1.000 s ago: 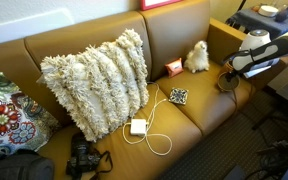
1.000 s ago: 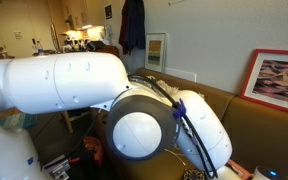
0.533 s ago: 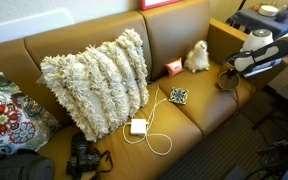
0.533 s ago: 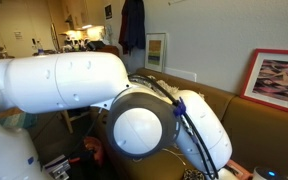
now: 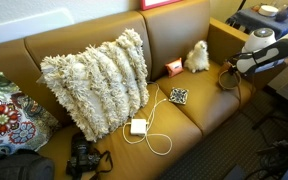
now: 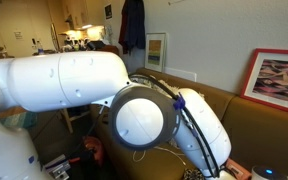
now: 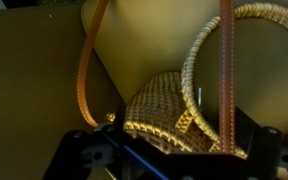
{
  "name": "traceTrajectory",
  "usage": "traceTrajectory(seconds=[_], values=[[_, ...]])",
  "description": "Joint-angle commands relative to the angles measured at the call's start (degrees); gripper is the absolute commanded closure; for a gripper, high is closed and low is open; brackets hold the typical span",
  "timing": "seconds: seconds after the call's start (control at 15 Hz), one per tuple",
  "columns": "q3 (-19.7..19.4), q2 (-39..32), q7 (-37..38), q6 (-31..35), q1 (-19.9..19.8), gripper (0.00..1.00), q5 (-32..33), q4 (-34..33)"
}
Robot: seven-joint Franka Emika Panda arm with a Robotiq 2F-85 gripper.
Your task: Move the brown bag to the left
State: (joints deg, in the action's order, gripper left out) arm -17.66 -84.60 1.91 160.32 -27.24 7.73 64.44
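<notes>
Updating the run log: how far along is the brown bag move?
Done: the end effector is at the brown bag, at the sofa end beside the white plush toy. In hand: the grasp; the wrist view shows the bag's woven ring close up, gripper still open. Left: lifting it and carrying it left; it is not yet moved.

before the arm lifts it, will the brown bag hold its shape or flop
Probably hold its shape: the brown bag looks woven and stiff. Its thin strap lies loose and may dangle. The woven ring looks stiff too.
</notes>
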Motion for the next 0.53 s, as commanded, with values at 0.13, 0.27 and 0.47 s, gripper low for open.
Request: traceTrajectory(seconds=[0.13, 0.27, 0.47], values=[[-1.3, 0.0, 0.4, 8.6, 0.9, 0.0, -0.1, 2.4], [-2.0, 0.0, 0.7, 11.8, 1.4, 0.0, -0.2, 3.2], [-3.5, 0.0, 0.6, 16.4, 2.2, 0.0, -0.4, 4.3]])
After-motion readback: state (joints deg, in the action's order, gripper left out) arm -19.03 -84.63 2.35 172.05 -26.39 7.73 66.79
